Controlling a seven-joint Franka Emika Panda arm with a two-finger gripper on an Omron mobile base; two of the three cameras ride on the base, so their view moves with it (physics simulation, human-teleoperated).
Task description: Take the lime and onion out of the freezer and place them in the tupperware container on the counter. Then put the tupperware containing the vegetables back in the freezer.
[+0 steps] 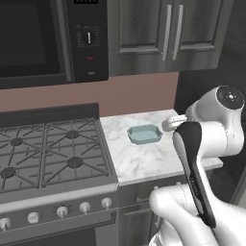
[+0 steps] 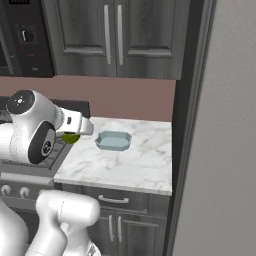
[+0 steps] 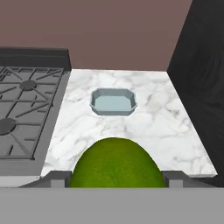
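Lime: held between my jaws, fills the low centre of the hand view; from the right base view a green sliver of it shows under my wrist.
Jaws: closed on the lime, spread wide because the fruit is fat; finger tips just peek out on either side of it.
Key relation: tupperware container lies straight ahead of the jaws and lower, roughly on my centre line, well apart from the lime.
Container long axis: runs across my view, side to side; open top faces up, nothing inside it that I can see.
Container spot: on the table, toward the back half of the marble, near the wall, bare marble all around it.
My position: gripper hangs above the front edge of the table on the stove side, judging from the right base view.
Next move, my guess: carry forward over the tray, drop lower, then release.
Stove: beside the table on one side, burners clear of my path.
Dark tall panel: on the other side of the table, not in the way.
In the way: nothing between lime and tray that I can spot.
Onion: not placed in the tray yet.
Risk: lime is round, could roll out of the shallow tray if let go from high up.
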